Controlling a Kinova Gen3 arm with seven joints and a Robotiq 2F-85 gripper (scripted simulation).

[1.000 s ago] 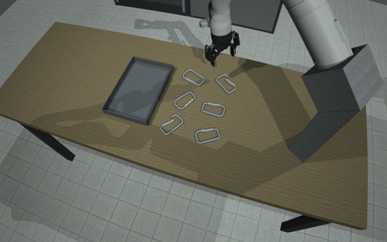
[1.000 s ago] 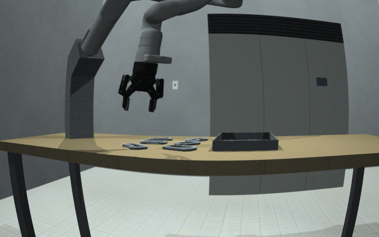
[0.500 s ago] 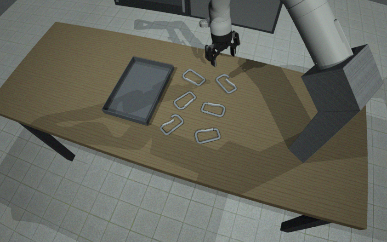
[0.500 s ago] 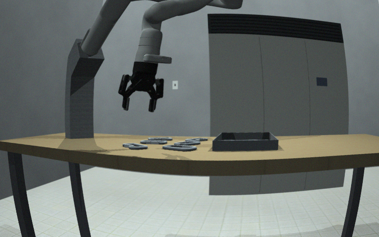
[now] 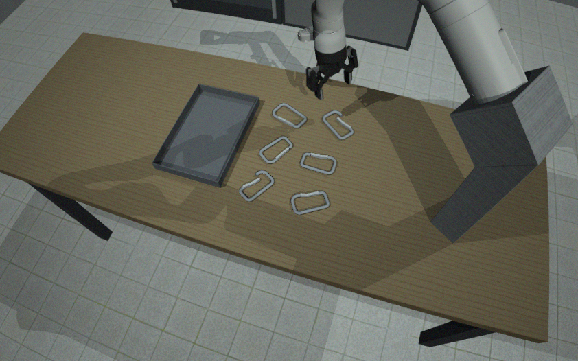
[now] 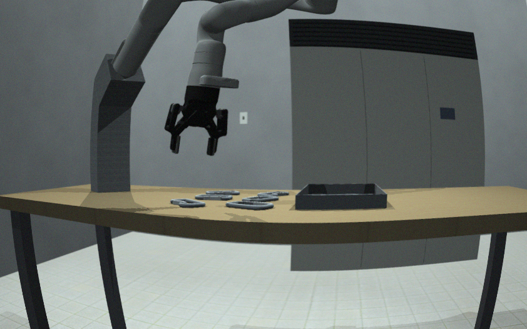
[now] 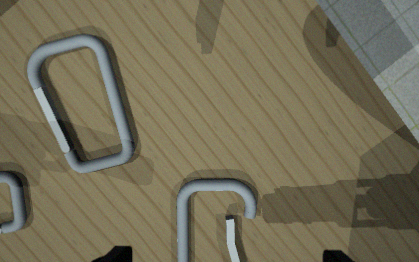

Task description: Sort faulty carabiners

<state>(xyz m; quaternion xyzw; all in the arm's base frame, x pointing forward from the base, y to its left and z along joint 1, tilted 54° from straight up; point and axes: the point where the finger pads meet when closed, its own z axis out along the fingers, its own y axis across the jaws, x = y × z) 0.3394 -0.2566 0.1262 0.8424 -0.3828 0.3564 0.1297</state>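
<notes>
Several silver carabiners lie flat on the table, right of the grey tray [image 5: 188,176] [image 6: 341,201], which holds none. The far right carabiner [image 5: 331,130] [image 7: 183,225] has its pale gate standing inward, off the hook end. The near left carabiner [image 5: 263,191] also has its gate inward. The far left carabiner [image 5: 296,110] [image 7: 112,95] has its gate closed. The middle left [image 5: 271,143], middle right [image 5: 316,169] and near right carabiner [image 5: 312,210] look closed. My gripper [image 5: 333,88] [image 6: 193,152] [image 7: 227,256] is open and empty, high above the table near the far right carabiner.
The wooden table [image 5: 80,89] [image 6: 441,200] has its far edge close behind the carabiners. The grey arm pedestal [image 5: 498,165] [image 6: 112,155] stands at the table's right in the top view. The tray has low raised walls.
</notes>
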